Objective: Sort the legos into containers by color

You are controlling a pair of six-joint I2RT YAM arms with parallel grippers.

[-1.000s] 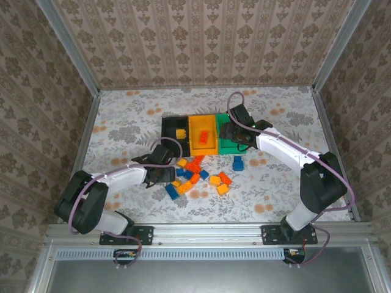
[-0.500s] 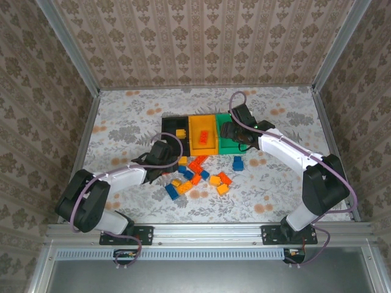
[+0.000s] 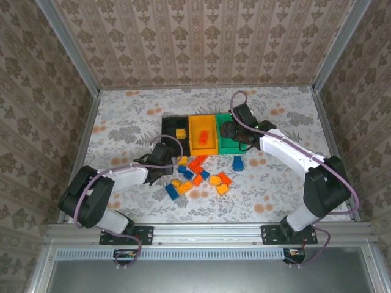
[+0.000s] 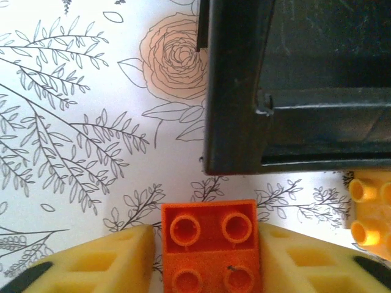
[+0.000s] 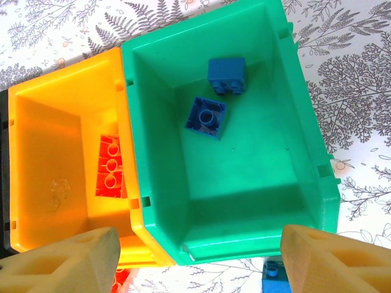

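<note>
My left gripper [image 4: 209,245] is closing on an orange-red lego [image 4: 209,235], studs up, just short of the black bin's near corner [image 4: 244,91]. In the top view this gripper [image 3: 164,160] sits at the left edge of the loose lego pile [image 3: 197,176], in front of the black bin [image 3: 171,124]. My right gripper [image 5: 198,262] hangs open and empty over the green bin [image 5: 305,116], which holds two blue legos [image 5: 226,76]. The orange-yellow bin [image 5: 43,134] holds a red lego [image 5: 112,166]. The top view shows the right gripper [image 3: 231,130] above the green bin [image 3: 223,144].
A yellow lego [image 4: 371,213] lies right of my left fingers. One blue lego [image 3: 237,163] lies alone in front of the green bin and shows again as the blue lego [image 5: 278,279] in the right wrist view. A yellow lego [image 3: 181,133] is in the black bin. Metal frame rails edge the table.
My left gripper has moved away from the near edge toward the black bin and is now closing on the orange-red lego. The right gripper has barely shifted over the green bin.
</note>
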